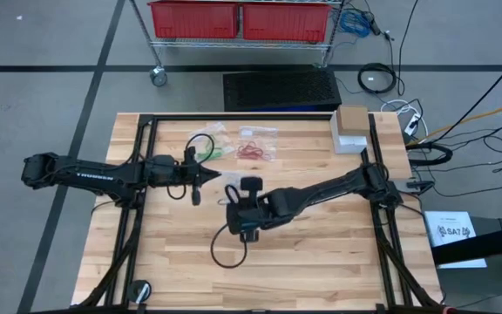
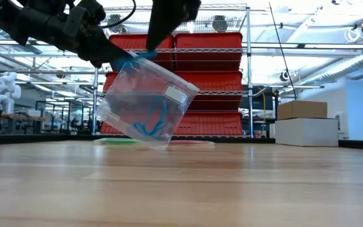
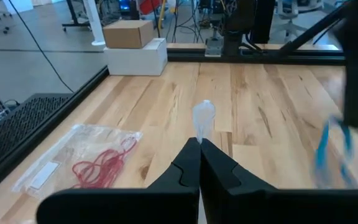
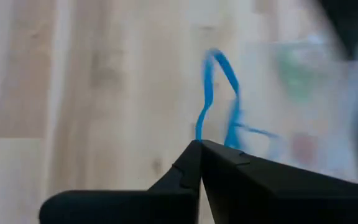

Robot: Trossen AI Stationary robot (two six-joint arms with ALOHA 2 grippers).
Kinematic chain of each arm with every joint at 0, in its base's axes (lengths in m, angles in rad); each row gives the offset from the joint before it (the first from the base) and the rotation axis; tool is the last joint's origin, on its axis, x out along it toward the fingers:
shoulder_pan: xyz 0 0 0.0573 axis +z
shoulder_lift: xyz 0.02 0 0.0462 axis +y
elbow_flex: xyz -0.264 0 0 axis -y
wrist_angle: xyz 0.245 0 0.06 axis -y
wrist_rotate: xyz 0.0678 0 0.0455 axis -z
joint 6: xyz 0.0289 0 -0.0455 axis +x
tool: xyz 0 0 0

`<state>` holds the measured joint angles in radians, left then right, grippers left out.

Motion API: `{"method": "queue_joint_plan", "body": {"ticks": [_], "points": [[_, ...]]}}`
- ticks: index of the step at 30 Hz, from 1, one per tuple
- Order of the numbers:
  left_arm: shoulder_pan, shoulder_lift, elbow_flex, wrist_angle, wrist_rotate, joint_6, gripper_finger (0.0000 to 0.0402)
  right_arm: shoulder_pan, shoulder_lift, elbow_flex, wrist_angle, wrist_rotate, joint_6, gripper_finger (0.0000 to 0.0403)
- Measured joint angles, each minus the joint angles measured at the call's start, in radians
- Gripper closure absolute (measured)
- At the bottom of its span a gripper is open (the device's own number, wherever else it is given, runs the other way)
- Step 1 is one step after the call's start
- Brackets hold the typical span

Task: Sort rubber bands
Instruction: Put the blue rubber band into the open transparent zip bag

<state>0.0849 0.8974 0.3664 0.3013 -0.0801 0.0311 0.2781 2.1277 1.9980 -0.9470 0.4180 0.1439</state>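
the blue rubber band (image 4: 219, 99) hangs as a thin loop from the tips of the right pincer (image 4: 199, 144), whose fingers are fully closed on its upper end. it is just beside a clear bag (image 2: 145, 101) that is lifted off the counter (image 1: 321, 253). in the low view that bag is tilted, with more blue bands (image 2: 151, 126) gathered in its lower corner. the tilt probably keeps the sorted bands pooled away from the mouth.

the left pincer (image 3: 199, 144) is pressed shut on the bag's upper edge. holding the bag there, near the counter's centre, seems meant to present its opening to the other arm. whether the mouth is actually open cannot be told.

in the high view the left pincer (image 1: 195, 185) is at about 10 o'clock from the right pincer (image 1: 234, 194), and the two are near each other.

the red rubber bands (image 1: 253, 151) lie in a flat clear bag at about 12 o'clock from the counter's centre. green bands (image 1: 219, 153) lie just beside them at that bag's 9 o'clock. each colour has its own bag, so the colours stay apart.

a white-and-cardboard box (image 1: 352, 127) stands at about 2 o'clock, well apart from the work.

judgement: the step in hand is feeding a blue band into the blue bag.
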Motion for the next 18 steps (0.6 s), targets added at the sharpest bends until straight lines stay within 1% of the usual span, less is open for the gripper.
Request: {"method": "queue_joint_plan", "body": {"ticks": [3, 6, 9, 12, 18], "points": [[0.0, 0.0, 0.0, -0.001, 0.019, 0.0, 0.04, -0.002, 0.001, 0.102, -0.109, 0.074, -0.008, 0.0403], [0.0, 0.0, 0.0, -0.01, 0.047, 0.0, 0.04, -0.016, 0.0, 0.183, -0.198, 0.106, 0.004, 0.0403], [0.0, 0.0, 0.0, -0.017, 0.065, 0.001, 0.04, -0.037, 0.0, 0.241, -0.262, 0.101, 0.038, 0.0403], [0.0, 0.0, 0.0, -0.033, 0.068, 0.001, 0.04, -0.061, 0.0, 0.27, -0.327, 0.089, 0.063, 0.0403], [0.0, 0.0, 0.0, -0.034, 0.069, 0.008, 0.04, -0.092, 0.001, 0.271, -0.398, -0.011, 0.103, 0.0403]]}}
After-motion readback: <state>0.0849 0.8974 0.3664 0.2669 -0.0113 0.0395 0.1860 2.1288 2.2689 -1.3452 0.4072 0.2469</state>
